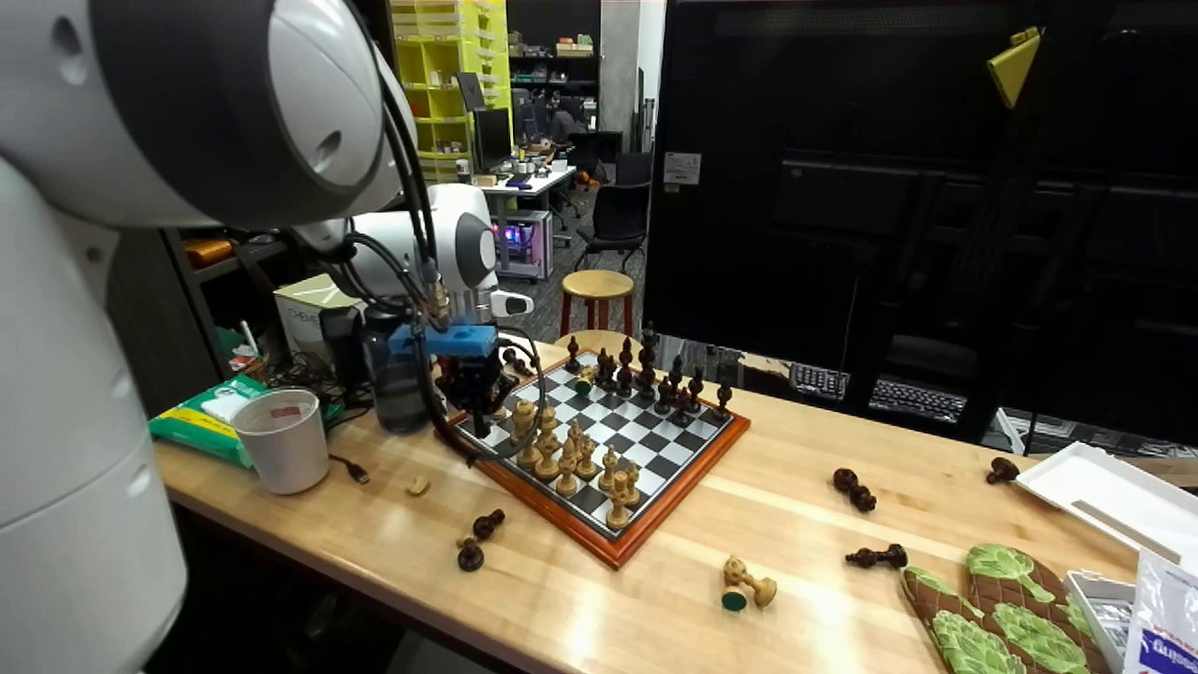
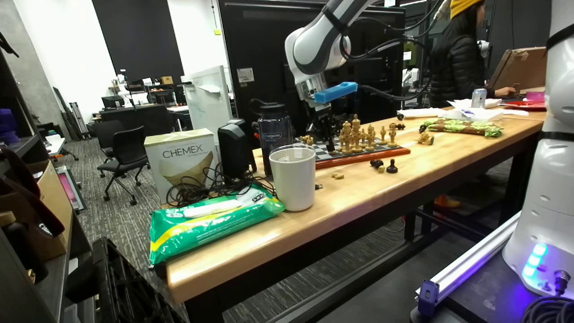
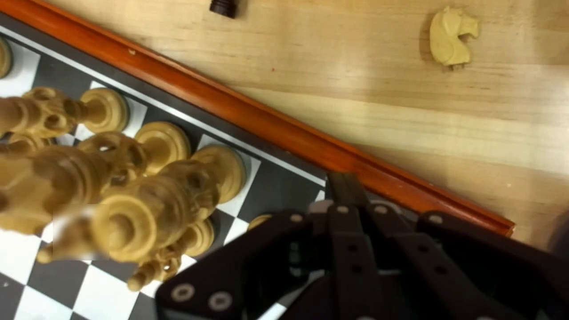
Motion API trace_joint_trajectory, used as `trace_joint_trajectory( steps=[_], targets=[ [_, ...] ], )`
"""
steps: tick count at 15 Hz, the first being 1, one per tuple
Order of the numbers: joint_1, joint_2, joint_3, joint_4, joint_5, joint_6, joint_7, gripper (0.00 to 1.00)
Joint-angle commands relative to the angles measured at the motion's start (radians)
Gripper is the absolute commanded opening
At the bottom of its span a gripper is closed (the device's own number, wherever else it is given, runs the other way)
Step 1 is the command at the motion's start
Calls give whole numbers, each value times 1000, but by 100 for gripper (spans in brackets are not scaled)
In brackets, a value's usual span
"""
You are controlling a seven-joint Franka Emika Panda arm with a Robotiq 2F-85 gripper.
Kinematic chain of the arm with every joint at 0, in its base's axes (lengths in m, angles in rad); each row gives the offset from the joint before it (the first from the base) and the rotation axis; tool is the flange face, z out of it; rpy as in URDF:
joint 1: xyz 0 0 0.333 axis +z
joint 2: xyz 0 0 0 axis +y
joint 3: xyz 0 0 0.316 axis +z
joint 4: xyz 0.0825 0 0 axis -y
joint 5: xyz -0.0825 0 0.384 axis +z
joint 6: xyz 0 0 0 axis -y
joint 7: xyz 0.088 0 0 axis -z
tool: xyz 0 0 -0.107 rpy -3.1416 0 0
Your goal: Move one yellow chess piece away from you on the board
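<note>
Arm [image 1: 323, 94] here's white, dark-grey band [image 1: 201, 122], upper left of frame. Thick black cables [image 1: 409, 164], blue block [image 2: 335, 92] at wrist [image 2: 312, 87]. Base lights [image 2: 533, 260] glow blue, lower right. Gripper [image 3: 346, 186]: black, metal screws [image 3: 220, 301], bottom right.

Board [image 1: 646, 440] is blk/wht chequered w/ red-brn rim [image 3: 266, 120]

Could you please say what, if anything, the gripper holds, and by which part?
Nothing is held: the gripper is shut, its jaws together with nothing between.
</note>
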Motion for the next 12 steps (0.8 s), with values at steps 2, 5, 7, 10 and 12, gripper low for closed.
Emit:
trace_joint_trajectory(
  steps=[2,5,7,10,12],
  targets=[
    [21,34,-6,66,-56,-79,9,0],
    [30,57,-6,103,-91,-137,14,0],
    [33,70,-6,119,-97,-165,10,0],
    [38,85,-8,137,-103,-193,9,0],
    [41,91,-9,147,-107,-209,9,0]
  ],
)
